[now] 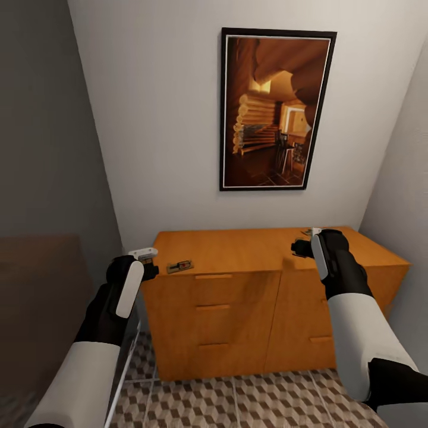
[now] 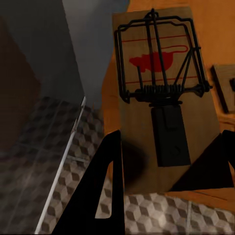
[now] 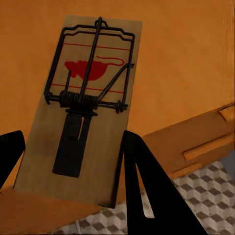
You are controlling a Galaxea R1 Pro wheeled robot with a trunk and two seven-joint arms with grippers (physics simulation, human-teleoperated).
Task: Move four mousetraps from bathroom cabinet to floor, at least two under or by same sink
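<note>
Currently clamping one mousetrap in each tool. Pinching the left-hand mousetrap [image 2: 166,88] by its long wooden edges in the left tool [image 1: 145,255], just off the left end of the cabinet [image 1: 238,249] and partly over the bathroom floor [image 1: 267,398]. Pinching the right-hand mousetrap [image 3: 83,98] the same way in the right tool [image 1: 306,241], above the cabinet top towards its right rear. Leaving a third mousetrap [image 1: 180,266] lying flat on the cabinet top near its front edge, just beside the left tool. Probably carrying both held traps off towards a spot on the floor by the sink. Worth keeping both grips firm on the wood and clear of the spring bars. Also worth raising the right-hand trap well off the top before backing away, swinging the left arm outward without brushing the third trap, and lowering each trap flat onto the tiles before letting go.
</note>
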